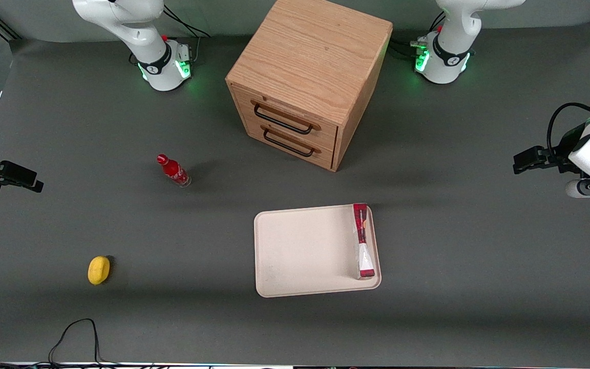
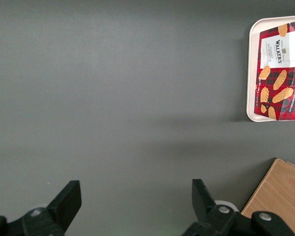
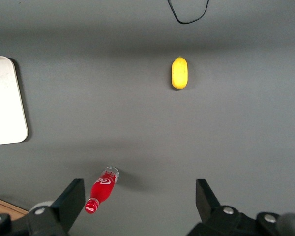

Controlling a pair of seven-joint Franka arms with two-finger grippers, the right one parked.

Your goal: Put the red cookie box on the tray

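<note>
**A:** Starting at the parked arm's end of the desk (image 1: 69,118), what do you see?

**B:** A yellow lemon (image 1: 99,270) lies alone, then a small red bottle (image 1: 173,170) standing upright, farther from the front camera than the lemon. Both are well apart from the jaws.

**A:** And in the middle?

**B:** The wooden drawer cabinet (image 1: 309,77) with two dark handles. Nearer the camera sits the cream tray (image 1: 300,251).

**A:** Where is the red cookie box (image 1: 363,241)?

**B:** On the tray, standing on its long edge against the rim at the side closest to the jaws. The wrist view shows its tartan face with biscuit pictures.

**A:** And the gripper (image 1: 523,163)?

**B:** It hangs above bare desk at the working arm's end, apart from the tray. Its jaws are spread wide, holding nothing.
</note>
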